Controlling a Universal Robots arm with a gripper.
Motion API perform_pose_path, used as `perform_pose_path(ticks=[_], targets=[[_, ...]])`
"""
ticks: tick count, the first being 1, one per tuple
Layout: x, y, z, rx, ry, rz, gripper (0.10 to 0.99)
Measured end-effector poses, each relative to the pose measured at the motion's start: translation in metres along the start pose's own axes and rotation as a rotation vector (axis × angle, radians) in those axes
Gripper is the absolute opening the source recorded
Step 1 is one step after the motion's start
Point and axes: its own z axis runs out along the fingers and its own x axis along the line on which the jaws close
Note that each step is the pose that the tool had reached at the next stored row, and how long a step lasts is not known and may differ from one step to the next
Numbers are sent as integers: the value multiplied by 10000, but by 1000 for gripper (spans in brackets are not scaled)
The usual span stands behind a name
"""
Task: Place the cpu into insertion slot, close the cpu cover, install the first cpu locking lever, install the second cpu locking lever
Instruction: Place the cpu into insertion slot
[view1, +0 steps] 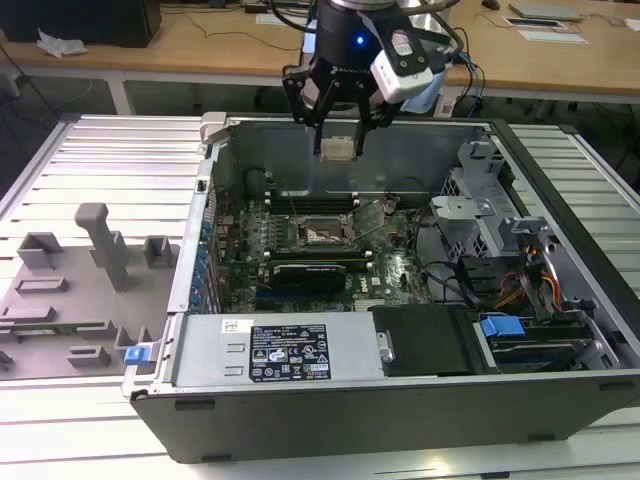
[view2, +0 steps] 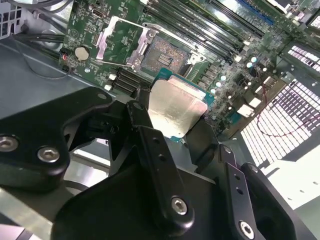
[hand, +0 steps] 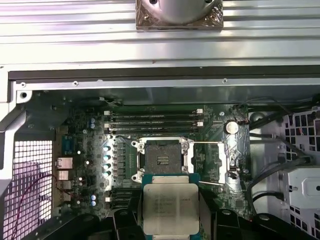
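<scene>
My gripper (view1: 338, 138) is closed on the cpu (view1: 338, 150), holding it level, well above the insertion slot (view1: 322, 232); the cpu cover (view2: 103, 41) lies swung open just beside that slot.

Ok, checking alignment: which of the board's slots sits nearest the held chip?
The square insertion slot, silver-framed with its cpu cover swung open beside it. The cpu hangs closest to it; the long memory slots lie beyond.

cpu (view1: 337, 150) in gripper (view1: 337, 138) above case (view1: 300, 410), insertion slot (view1: 322, 233) on board (view1: 395, 270) inside case, below cpu, cpu cover (view2: 105, 44) swung open just beside slot
</scene>
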Motion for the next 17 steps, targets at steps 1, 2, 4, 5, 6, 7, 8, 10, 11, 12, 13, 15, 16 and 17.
perform_pose_path(ticks=[1,2,4,5,6,7,8,10,11,12,13,15,16,17], targets=[[2,-1,16,-1,-7,-1,541],[3,-3,34,-2,-15,-2,541],[16,-11,121,-3,-57,-5,541],[23,-15,155,-2,-75,-7,541],[27,-17,184,-3,-89,-8,541],[29,-19,199,-3,-96,-9,541],[31,-21,228,-4,-106,-11,541],[32,-24,257,-3,-115,-12,541],[33,-25,270,-4,-118,-12,541],[34,-26,283,-3,-120,-11,541],[35,-29,310,-4,-124,-12,541],[37,-32,342,-4,-127,-12,541],[38,-33,360,-5,-129,-11,541],[38,-35,375,-4,-129,-12,541]])
